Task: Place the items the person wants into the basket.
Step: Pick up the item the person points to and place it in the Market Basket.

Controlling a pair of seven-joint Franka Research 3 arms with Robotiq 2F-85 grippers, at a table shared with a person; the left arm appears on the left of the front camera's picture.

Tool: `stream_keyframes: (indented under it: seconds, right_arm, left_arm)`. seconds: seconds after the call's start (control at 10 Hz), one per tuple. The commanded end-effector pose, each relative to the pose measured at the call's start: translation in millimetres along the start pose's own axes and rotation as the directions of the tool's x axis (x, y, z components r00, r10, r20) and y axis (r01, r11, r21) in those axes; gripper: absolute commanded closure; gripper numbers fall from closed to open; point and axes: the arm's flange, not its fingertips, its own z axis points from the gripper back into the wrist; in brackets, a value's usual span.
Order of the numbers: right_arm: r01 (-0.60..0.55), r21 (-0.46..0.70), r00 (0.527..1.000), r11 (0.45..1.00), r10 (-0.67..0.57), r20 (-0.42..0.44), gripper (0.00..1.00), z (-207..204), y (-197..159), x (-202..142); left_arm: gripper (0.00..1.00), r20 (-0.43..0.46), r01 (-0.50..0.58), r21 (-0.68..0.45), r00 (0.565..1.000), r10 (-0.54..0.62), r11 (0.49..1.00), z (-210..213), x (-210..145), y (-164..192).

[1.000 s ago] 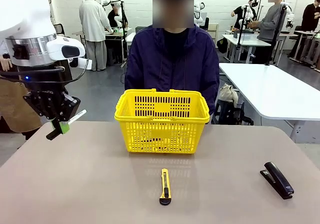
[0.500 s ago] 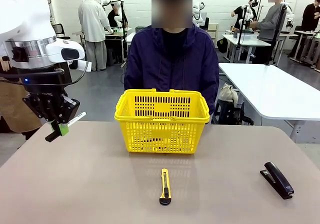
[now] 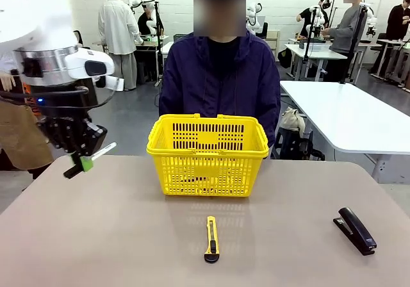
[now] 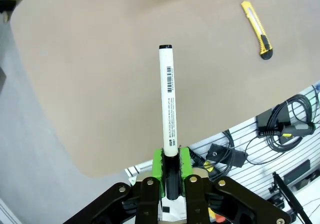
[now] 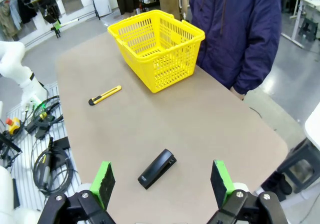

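Between the green pads of the left gripper point(image 4: 171, 165): one white marker point(image 4: 167, 98), small black plug at its far tip, clamped by its black cap end and held aloft over the table's left edge point(image 3: 38, 197), well apart from the basket point(image 3: 207, 154). Basket: yellow, grid-sided, standing mid-table in front of the person point(image 3: 221, 82). Utility knife point(image 3: 211, 238) and stapler point(image 3: 357, 230): lying on the table on the robot's side of the basket, neither wanted. Right gripper point(image 5: 163, 182): jaws spread wide, holding nothing, facing the stapler from a distance. Step in hand, by judgement: carry the marker across and let go over the basket's middle (its long free end must clear the near rim first), releasing low so it does not bounce out
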Motion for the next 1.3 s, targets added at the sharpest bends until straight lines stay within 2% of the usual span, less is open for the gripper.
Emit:
stream_keyframes:
  seconds: [0.0, 0.1, 0.2, 0.4, 0.6, 0.8, 1.2]
  right_arm:
    - [-0.016, 0.002, 0.999, 1.000, 0.016, 0.030, 0.00, -1.4, -1.4, -0.3]
    - [-0.016, 0.002, 0.999, 1.000, 0.016, 0.030, 0.00, -1.4, -1.4, -0.3]
    - [-0.016, 0.002, 0.999, 1.000, 0.016, 0.030, 0.00, -1.4, -1.4, -0.3]
    - [-0.016, 0.002, 0.999, 1.000, 0.016, 0.030, 0.00, -1.4, -1.4, -0.3]
    - [-0.016, 0.002, 0.999, 1.000, 0.016, 0.030, 0.00, -1.4, -1.4, -0.3]
    - [-0.016, 0.002, 0.999, 1.000, 0.016, 0.030, 0.00, -1.4, -1.4, -0.3]
    - [-0.016, 0.002, 0.999, 1.000, 0.016, 0.030, 0.00, -1.4, -1.4, -0.3]
  left_arm:
    - [0.84, 0.047, 0.213, 0.064, 0.975, -0.216, 0.975, 15.0, 82.4, -23.2]
    - [0.84, 0.066, 0.311, 0.062, 0.947, -0.315, 0.948, 21.8, 116.6, -32.4]
    - [0.84, 0.102, 0.378, 0.082, 0.917, -0.386, 0.922, 24.7, 140.6, -46.0]
    - [0.84, 0.117, 0.504, 0.134, 0.847, -0.519, 0.853, 18.0, 193.6, -70.3]
    - [0.84, 0.091, 0.533, 0.079, 0.838, -0.539, 0.842, -2.3, 228.2, -79.8]
    - [0.84, 0.084, 0.548, 0.047, 0.831, -0.550, 0.835, -16.9, 243.5, -81.0]
    - [0.84, 0.094, 0.525, 0.044, 0.845, -0.527, 0.850, -30.1, 242.8, -82.1]
